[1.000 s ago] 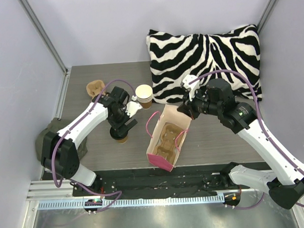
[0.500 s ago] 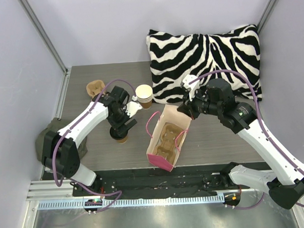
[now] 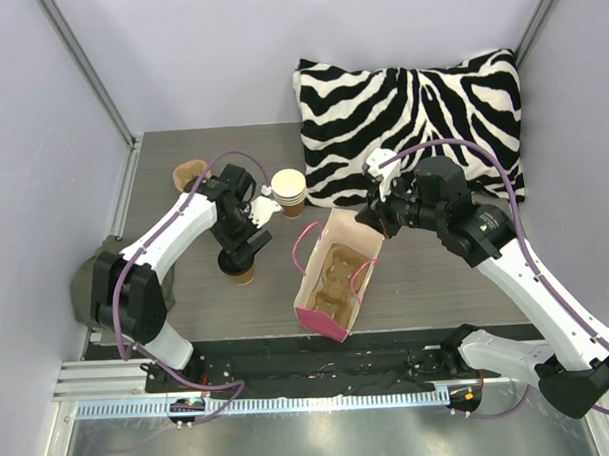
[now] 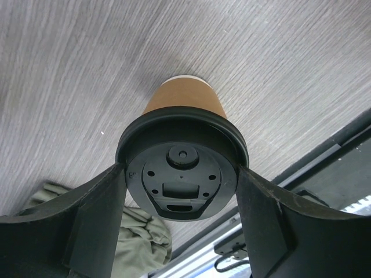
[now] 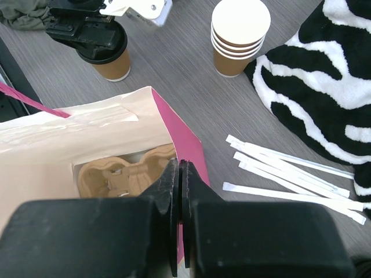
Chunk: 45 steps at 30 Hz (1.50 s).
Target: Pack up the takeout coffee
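The left arm point(image 3: 175, 233) rises from its base toward one o'clock, then folds at the wrist toward five o'clock and points down. The left gripper point(image 3: 242, 258) has its fingers point(image 4: 95, 220) spread wide, pressing a black lid point(image 4: 181, 168) at three and nine o'clock. The right arm point(image 3: 531, 280) stretches from its base toward ten o'clock. The right gripper point(image 5: 178, 165) is pinched tight on the rim of a bag point(image 5: 69, 133).

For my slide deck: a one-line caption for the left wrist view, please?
Left gripper, jaws against both sides of a black lid seated on a brown paper cup on the grey table.
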Available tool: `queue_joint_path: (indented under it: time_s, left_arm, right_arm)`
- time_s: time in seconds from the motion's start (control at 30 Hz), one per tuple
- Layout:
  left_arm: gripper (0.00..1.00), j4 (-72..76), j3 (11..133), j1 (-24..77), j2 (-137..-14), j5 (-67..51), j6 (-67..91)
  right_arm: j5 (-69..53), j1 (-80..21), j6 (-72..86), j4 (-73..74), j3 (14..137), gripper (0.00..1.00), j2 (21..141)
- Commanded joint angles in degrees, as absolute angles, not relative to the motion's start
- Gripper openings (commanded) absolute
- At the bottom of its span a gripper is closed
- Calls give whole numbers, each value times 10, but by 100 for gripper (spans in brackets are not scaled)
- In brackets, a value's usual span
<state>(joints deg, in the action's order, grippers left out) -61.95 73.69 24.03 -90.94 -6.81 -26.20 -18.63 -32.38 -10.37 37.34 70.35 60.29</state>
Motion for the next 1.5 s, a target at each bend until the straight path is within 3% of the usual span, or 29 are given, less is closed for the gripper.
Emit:
queue_joint_path:
  time_s: [0.0, 0.4, 0.97, 1.33, 1.47]
  left_arm:
    - [48, -670, 772, 234, -906, -92, -256]
    - [45, -773, 962, 234, -879, -128, -231]
    - [51, -571, 771, 234, -936, -5, -178]
    - [72, -521, 679, 234, -971, -9, -149]
    - [71, -520, 671, 235, -969, -11, -149]
  right_arm:
    - [-180, -322, -106, 354, 729, 1, 594]
    - [-178, -322, -105, 352, 732, 1, 599]
    - [-180, -321, -102, 349, 732, 1, 604]
    - [-177, -321, -106, 352, 732, 1, 601]
    - [-178, -322, -107, 353, 732, 1, 601]
